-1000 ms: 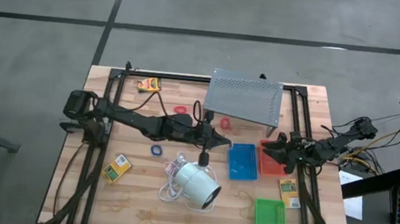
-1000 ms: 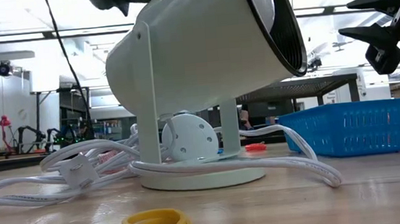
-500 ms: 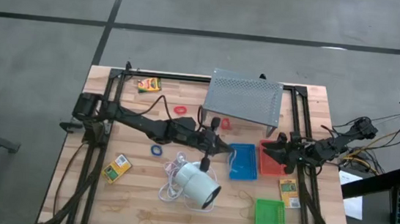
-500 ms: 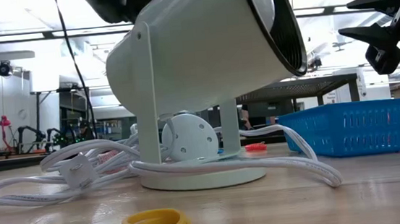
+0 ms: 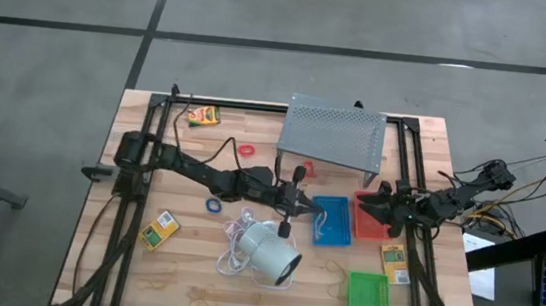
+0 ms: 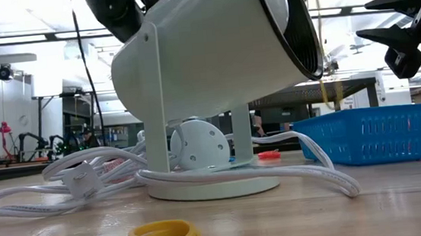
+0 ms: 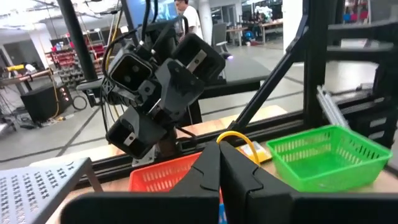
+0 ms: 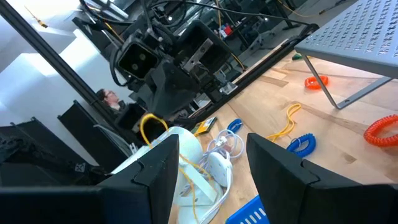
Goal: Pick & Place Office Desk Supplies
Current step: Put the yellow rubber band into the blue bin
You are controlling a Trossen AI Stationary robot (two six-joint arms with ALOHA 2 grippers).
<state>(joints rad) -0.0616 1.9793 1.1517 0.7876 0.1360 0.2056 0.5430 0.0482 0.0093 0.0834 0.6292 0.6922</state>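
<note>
Progress looks early, judging by how much lies loose. The left claw (image 5: 299, 214) is clamped on a tan rubber band (image 7: 239, 140), hanging over the near edge of the blue tray (image 5: 332, 220); in the low view the band (image 6: 320, 62) dangles above that tray's (image 6: 380, 134) rim. My guess is the band is about to be dropped in, though it is not yet released.

The right claw (image 5: 380, 206) waits with fingers apart over the red tray (image 5: 371, 219), holding nothing.

Still out on the desk (image 5: 425, 138): 2 yellow boxes on the left side (image 5: 203, 115) (image 5: 159, 229), a 3rd box (image 5: 394, 262) by the green tray (image 5: 369, 301), 2 red loops (image 5: 246, 150), 2 blue loops (image 5: 214, 206), and more tan bands near the front edge (image 5: 201, 294). The green tray looks empty. Whether the blue and red trays already hold anything I cannot tell.
</note>
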